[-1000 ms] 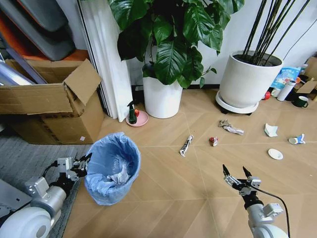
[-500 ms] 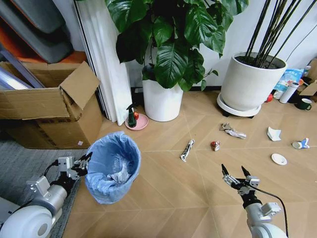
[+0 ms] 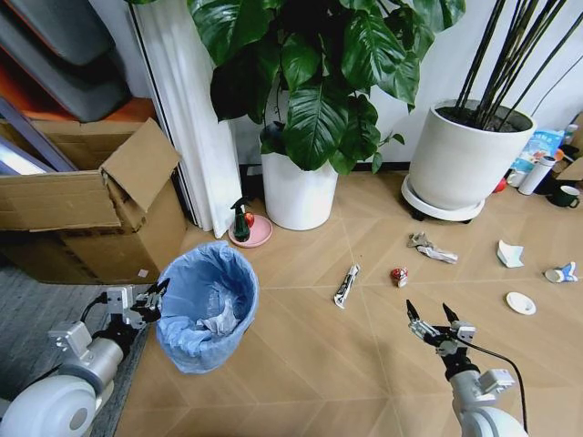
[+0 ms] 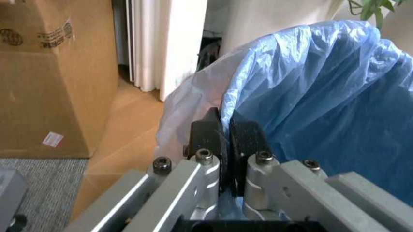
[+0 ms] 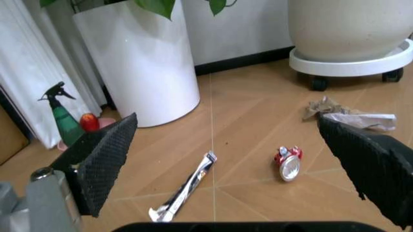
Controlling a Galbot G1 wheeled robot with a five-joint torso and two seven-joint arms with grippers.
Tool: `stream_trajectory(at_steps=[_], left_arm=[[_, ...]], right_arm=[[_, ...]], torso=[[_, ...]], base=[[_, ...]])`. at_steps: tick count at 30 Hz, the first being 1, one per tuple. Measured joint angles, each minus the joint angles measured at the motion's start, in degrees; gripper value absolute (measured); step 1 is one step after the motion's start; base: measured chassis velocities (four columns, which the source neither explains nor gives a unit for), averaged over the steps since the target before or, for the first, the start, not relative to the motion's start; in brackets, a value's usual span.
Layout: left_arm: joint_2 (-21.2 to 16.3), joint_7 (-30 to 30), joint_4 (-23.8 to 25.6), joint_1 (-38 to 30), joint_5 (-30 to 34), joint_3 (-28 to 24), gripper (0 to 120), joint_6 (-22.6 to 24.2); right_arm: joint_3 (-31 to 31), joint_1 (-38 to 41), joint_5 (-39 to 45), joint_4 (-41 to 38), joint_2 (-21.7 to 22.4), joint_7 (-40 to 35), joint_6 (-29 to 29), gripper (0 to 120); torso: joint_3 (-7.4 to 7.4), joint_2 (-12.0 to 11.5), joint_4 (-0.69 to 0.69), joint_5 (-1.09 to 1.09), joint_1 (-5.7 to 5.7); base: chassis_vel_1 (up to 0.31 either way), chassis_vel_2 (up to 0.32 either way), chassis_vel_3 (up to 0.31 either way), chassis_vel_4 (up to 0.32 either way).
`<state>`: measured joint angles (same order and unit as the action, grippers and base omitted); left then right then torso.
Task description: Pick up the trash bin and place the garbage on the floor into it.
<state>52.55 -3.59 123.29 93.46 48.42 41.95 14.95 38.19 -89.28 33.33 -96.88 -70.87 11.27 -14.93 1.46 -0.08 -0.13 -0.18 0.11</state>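
- The trash bin (image 3: pixel 207 306) is held up off the floor (image 3: pixel 310 364) beside a grey mat (image 3: pixel 36 319), some crumpled white paper inside it.
- The left gripper (image 3: pixel 155 297) is clamped on the bin's left rim (its fingers (image 4: pixel 248 140) pinch the blue bag's edge).
- A silver wrapper (image 3: pixel 345 285), a small red can (image 3: pixel 398 275) and crumpled paper (image 3: pixel 430 248) lie on the floor toward the white plant pots (image 3: pixel 299 191).
- The right gripper (image 3: pixel 434 320) hovers over bare floor, fingers apart, near the can.

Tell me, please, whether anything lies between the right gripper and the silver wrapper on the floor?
Nothing visible does. The right gripper, jaws open, hangs above bare floor, and the silver wrapper lies ahead of it with only tiles between. The crushed red can sits off to the side.
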Motion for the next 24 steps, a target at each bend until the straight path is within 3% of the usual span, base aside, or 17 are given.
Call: stream_trajectory(at_steps=[24], left_arm=[[-0.01,-0.07,-0.34,-0.11,0.0,-0.38,0,0.04]], right_arm=[[-0.39,0.48,0.2,1.24,-0.15,0.76,-0.51,100]], torso=[[0.0,0.0,0.01,0.0,0.0]], base=[[-0.106,0.109,0.114,-0.112]])
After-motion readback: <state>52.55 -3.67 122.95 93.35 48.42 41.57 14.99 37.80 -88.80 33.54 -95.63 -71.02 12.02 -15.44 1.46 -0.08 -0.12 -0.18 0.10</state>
